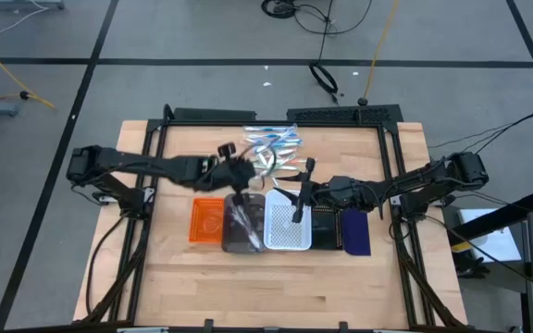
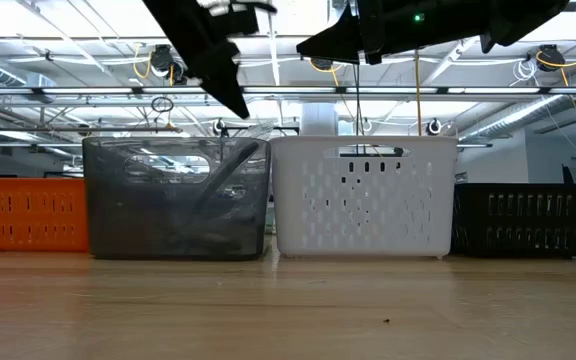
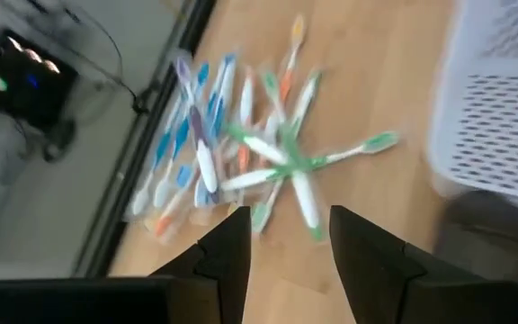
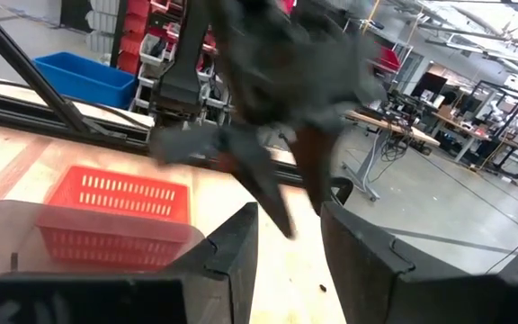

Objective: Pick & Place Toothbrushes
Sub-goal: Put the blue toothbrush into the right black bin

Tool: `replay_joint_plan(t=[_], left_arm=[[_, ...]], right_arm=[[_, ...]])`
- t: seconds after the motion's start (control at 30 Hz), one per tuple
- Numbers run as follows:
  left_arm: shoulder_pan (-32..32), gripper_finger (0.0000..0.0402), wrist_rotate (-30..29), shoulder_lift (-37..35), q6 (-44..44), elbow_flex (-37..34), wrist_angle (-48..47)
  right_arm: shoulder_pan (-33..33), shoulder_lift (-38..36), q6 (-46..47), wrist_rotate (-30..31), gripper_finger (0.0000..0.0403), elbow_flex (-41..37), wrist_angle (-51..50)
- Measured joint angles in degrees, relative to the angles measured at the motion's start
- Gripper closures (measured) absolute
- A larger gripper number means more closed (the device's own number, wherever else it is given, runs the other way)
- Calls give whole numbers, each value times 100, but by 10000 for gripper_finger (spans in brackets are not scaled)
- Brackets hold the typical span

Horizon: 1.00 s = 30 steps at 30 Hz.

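The toothbrushes (image 1: 271,148) lie in a loose heap on the wood at the far middle of the table; in the left wrist view the toothbrushes (image 3: 241,153) show as white, green, blue and orange sticks crossing one another. My left gripper (image 1: 244,176) hangs open above the grey tray's far end, just short of the heap, its fingers (image 3: 232,256) slanting down toward it with nothing between them. My right gripper (image 1: 294,202) hovers level over the white tray, open and empty (image 4: 288,252), facing the left arm.
Several trays stand side by side at the table's middle: orange (image 1: 206,220), grey (image 1: 241,225), white (image 1: 288,229), black (image 1: 325,227) and navy (image 1: 356,233). In the low view the grey tray (image 2: 176,195) and white tray (image 2: 365,195) stand nearest. Bare wood lies toward the near edge.
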Motion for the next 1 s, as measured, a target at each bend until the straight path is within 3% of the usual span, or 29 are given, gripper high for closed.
replay_joint_plan(t=[0.2,0.47,1.0], left_arm=[[903,250,1115,102,317,-2,560],[1680,250,1238,356,592,11,1075],[3033,250,2310,1746,893,-4,2037]], right_arm=[[-2,0,-8,13,287,0,-67],[-32,0,-17,14,287,0,-110],[-79,0,-10,14,287,0,-221]])
